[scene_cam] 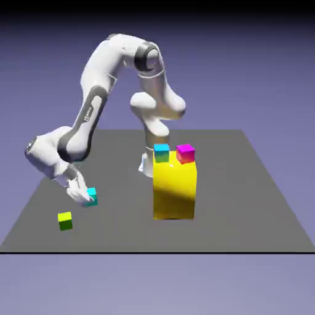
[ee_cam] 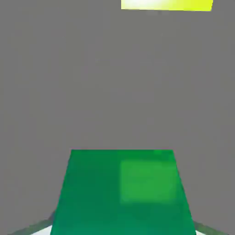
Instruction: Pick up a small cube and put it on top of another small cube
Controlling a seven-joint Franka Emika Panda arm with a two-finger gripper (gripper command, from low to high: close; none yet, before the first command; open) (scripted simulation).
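The small cube (scene_cam: 92,195), cyan on top with teal sides, sits low at the table (scene_cam: 246,203) toward the exterior view's left. My gripper (scene_cam: 85,198) is shut on it, the hand leaning down from the left. In the hand view the cube (ee_cam: 121,193) fills the bottom middle as a large green face and hides most of both fingertips. The other small cube (scene_cam: 185,152), magenta-topped with pinkish-red sides, rests on top of the big yellow block (scene_cam: 175,187) near the middle.
A cyan-topped cube with a green side (scene_cam: 161,152) stands beside the magenta one on the yellow block. A yellow-green cube (scene_cam: 65,220) lies on the table just in front of my hand. A yellow-green strip (ee_cam: 167,4) shows at the hand view's top edge.
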